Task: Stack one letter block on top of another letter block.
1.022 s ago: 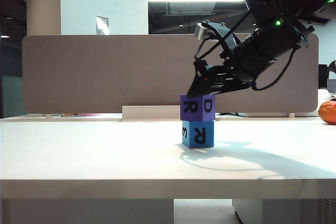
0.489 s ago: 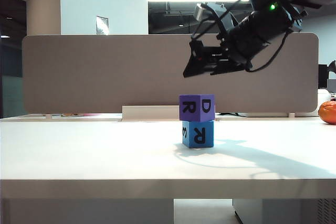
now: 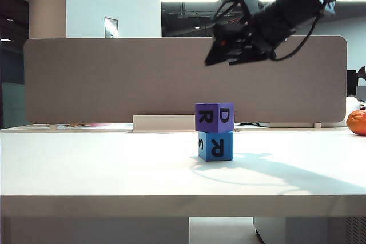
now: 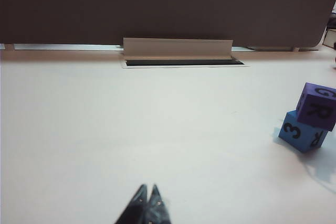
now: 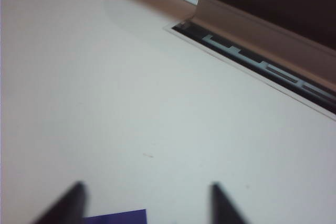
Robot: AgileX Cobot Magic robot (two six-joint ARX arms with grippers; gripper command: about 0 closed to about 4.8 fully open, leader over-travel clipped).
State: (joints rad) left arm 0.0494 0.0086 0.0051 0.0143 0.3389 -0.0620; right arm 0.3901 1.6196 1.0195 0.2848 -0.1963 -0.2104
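Note:
The purple letter block (image 3: 214, 117) with black R and D rests on top of the light blue letter block (image 3: 215, 146) near the middle of the white table (image 3: 114, 164). Both also show in the left wrist view, purple block (image 4: 317, 106) on blue block (image 4: 300, 130). My right gripper (image 3: 213, 58) hangs well above the stack, open and holding nothing. In the right wrist view its gripper (image 5: 147, 195) spreads wide, with a corner of the purple block (image 5: 116, 217) far below. My left gripper (image 4: 148, 188) is shut and empty, well above the table, far from the stack.
A grey partition (image 3: 114, 78) runs along the table's far edge, with a white cable tray (image 3: 163, 123) at its foot. An orange round object (image 3: 357, 122) sits at the far right of the table.
My right gripper has let go of the purple block and risen well above the stack. The purple block stays on the blue one. The left arm has not moved.

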